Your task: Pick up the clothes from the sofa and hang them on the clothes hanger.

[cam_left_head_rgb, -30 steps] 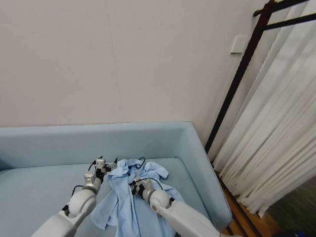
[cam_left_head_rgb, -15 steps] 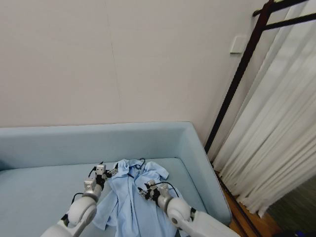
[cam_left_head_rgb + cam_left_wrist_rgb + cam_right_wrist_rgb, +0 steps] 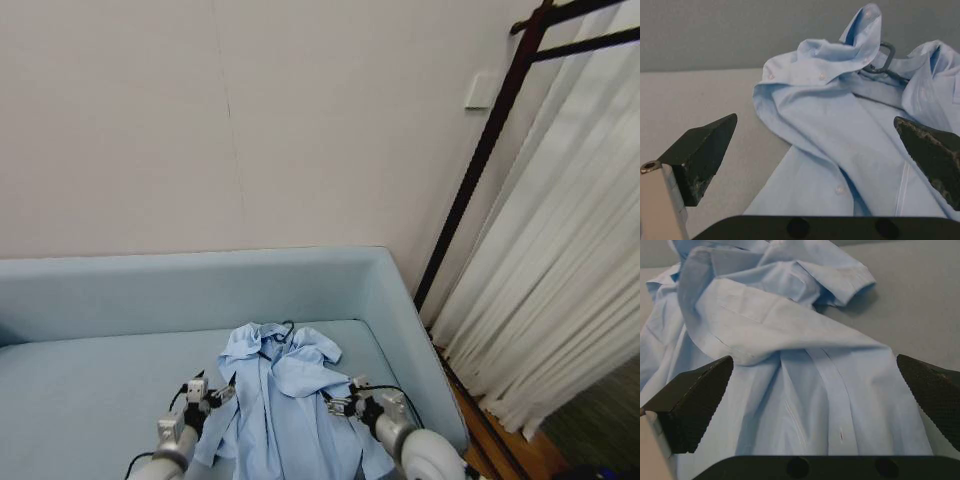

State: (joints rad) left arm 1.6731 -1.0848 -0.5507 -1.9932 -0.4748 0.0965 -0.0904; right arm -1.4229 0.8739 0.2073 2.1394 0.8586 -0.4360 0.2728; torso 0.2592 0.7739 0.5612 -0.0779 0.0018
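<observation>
Pale blue shirt (image 3: pixel 280 390) is lying crumpled on the sofa (image 3: pixel 100 290) seat toward its right end, a dark hanger (image 3: pixel 885 57) hook poking from the collar toward the sofa's backrest. I'm hovering the left gripper (image 3: pixel 212 393) and right gripper (image 3: pixel 340 405) low over the sofa's front, both with jaws spread wide and gripping nothing. I'm worrying that closing on loose cloth alone is going to drag the shirt off its hanger, or pinch the sofa cushion too.

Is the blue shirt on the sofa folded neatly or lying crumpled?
Crumpled. The shirt lies loosely spread on the sofa seat, its collar bunched up and a flap of fabric folded across its front.
</observation>
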